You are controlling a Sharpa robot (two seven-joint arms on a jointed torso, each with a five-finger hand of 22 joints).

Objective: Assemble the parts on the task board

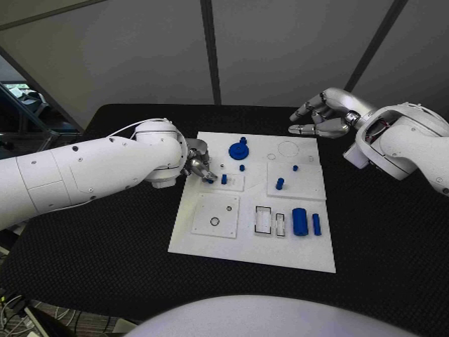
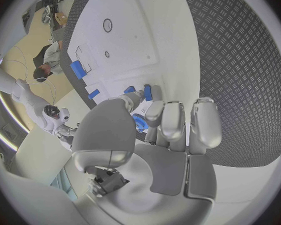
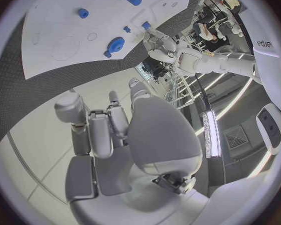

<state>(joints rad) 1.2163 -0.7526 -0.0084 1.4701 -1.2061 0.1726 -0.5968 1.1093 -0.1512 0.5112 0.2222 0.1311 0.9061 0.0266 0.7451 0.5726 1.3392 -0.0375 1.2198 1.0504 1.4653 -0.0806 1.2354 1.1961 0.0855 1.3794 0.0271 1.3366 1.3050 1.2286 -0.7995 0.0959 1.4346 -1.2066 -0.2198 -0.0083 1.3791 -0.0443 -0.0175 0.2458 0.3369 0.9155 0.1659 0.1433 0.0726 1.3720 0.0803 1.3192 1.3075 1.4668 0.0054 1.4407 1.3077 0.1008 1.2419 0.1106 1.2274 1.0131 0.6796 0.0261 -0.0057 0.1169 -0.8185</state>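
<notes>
Two hands work at the white task board (image 1: 253, 246). The left hand (image 1: 197, 163) hovers at the board's left edge, fingers curled beside a small blue peg (image 1: 224, 179) standing just off its fingertips; whether it grips anything I cannot tell. The right hand (image 1: 325, 114) hangs beyond the board's far corner, fingers loosely curled, holding nothing. A blue gear (image 1: 238, 150) lies between the hands.

Black table (image 1: 386, 232) with a diamond-textured surface, pale panelled wall (image 1: 275, 49) behind.
</notes>
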